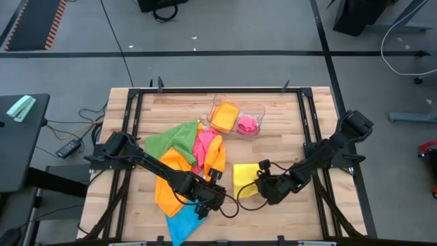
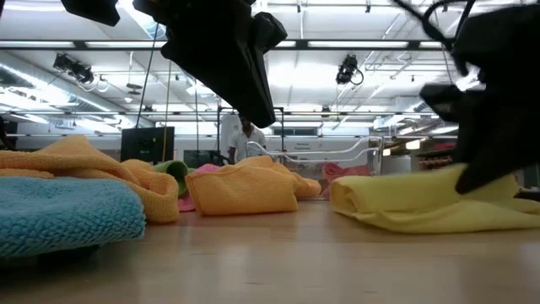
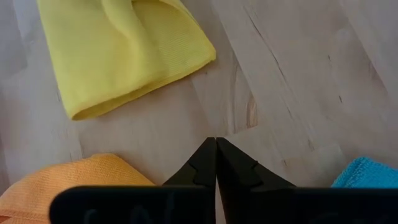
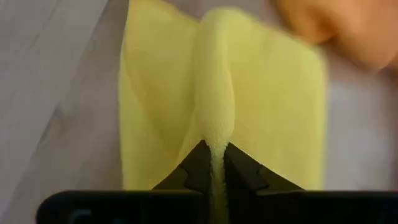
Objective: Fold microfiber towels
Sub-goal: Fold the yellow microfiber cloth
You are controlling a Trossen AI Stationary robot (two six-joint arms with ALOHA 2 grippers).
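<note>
Pinching a raised ridge of the yellow towel (image 4: 217,93), your right gripper (image 4: 213,160) has its fingers narrowly parted around the cloth, which lies on the table (image 1: 287,130) beside the coloured heap. Keep the ridge centred and lay it flat so edges meet. Your left gripper (image 3: 216,163), fingers pressed together and empty, hovers between the orange towel (image 3: 74,180) and blue towel (image 3: 370,173). Whether the lower layers align is hidden.

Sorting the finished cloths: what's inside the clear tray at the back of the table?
The clear tray holds an orange towel on its left side and a pink towel on its right. Whatever lies beneath them is covered.
</note>
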